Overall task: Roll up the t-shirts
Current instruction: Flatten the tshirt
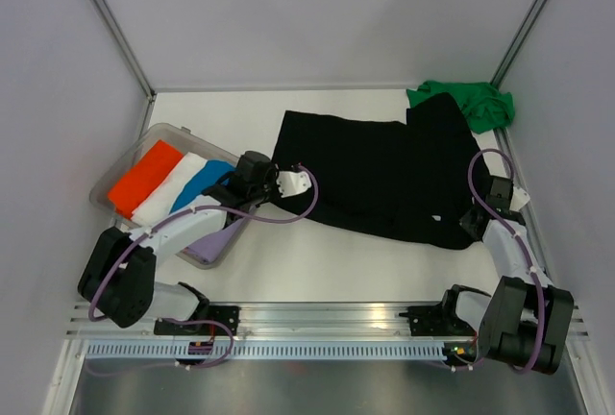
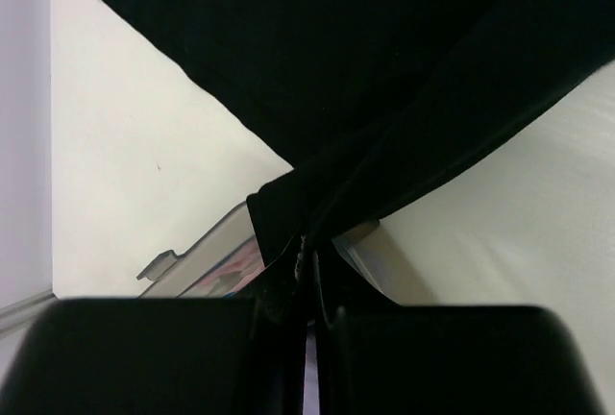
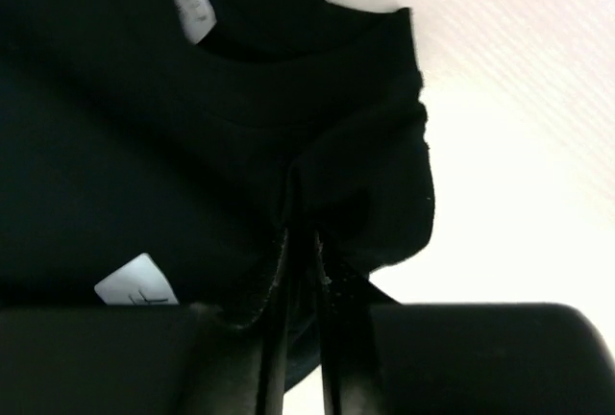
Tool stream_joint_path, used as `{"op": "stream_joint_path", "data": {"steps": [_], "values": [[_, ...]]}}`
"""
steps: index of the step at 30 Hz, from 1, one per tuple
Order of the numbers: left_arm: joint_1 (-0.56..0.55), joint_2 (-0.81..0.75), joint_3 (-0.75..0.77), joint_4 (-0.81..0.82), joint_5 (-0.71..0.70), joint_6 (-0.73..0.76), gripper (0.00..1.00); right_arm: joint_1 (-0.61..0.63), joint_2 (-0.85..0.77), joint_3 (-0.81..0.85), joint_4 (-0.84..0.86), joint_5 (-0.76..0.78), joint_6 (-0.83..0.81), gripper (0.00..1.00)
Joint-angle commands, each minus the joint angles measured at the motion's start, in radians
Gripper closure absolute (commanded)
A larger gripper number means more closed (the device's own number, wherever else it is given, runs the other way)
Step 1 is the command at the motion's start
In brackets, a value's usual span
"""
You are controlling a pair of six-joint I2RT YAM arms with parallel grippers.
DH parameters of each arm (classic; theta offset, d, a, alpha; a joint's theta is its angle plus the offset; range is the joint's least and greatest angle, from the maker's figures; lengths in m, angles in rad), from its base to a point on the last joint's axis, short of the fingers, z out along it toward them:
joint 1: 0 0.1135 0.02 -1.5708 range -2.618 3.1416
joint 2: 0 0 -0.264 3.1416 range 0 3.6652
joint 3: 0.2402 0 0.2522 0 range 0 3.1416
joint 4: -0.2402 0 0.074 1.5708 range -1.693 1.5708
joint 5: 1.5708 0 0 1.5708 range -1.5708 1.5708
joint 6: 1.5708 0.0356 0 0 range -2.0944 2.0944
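Soft, probably limp black fabric t-shirt (image 1: 375, 170), pinched at opposite edges by the closed left gripper (image 2: 307, 254) and near-closed right gripper (image 3: 303, 234).

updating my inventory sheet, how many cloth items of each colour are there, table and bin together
black t-shirt: 1
green t-shirt: 1
orange roll: 1
white roll: 1
blue roll: 1
lavender cloth: 1
total: 6

The black t-shirt (image 1: 384, 180) is soft, matt cloth that takes no shine, and the green t-shirt (image 1: 476, 103) looks like the same plain fabric, crumpled. The table (image 1: 327, 261) is smooth matt white, the bin (image 1: 183, 129) is clear, slightly glossy plastic, and the rail (image 1: 327, 314) is ridged bare metal.
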Motion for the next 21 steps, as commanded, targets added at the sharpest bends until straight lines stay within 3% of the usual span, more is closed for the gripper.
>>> {"op": "stream_joint_path", "data": {"steps": [1,2,4,8,9,10,11,13,16,21], "values": [[-0.002,-0.030,-0.044,-0.009,-0.010,0.069,0.98,-0.029,0.003,0.041,-0.002,0.019,0.035,0.69],[-0.004,-0.050,-0.052,-0.014,-0.006,0.077,0.98,-0.032,-0.004,0.048,-0.010,0.030,0.035,0.56],[-0.004,-0.073,-0.081,-0.012,0.019,0.092,0.98,-0.044,-0.030,0.065,-0.023,0.056,0.038,0.49],[-0.005,-0.092,-0.093,-0.037,0.069,0.094,0.96,-0.060,-0.079,0.102,-0.061,0.079,0.027,0.48],[-0.007,-0.088,-0.086,-0.053,0.073,0.097,0.91,-0.061,-0.085,0.111,-0.069,0.077,0.022,0.48],[-0.007,-0.085,-0.081,-0.078,0.081,0.099,0.77,-0.061,-0.089,0.119,-0.075,0.074,0.006,0.48],[-0.007,-0.084,-0.066,-0.098,0.084,0.099,0.71,-0.061,-0.103,0.134,-0.075,0.068,-0.002,0.48],[-0.007,-0.084,-0.043,-0.147,0.096,0.076,0.65,-0.061,-0.120,0.150,-0.073,0.044,-0.017,0.49],[-0.007,-0.084,0.035,-0.205,0.148,0.001,0.64,-0.061,-0.149,0.188,-0.067,0.019,-0.045,0.49],[-0.007,-0.070,0.167,-0.294,0.225,-0.096,0.45,-0.061,-0.152,0.255,-0.076,-0.048,-0.093,0.50]]}}
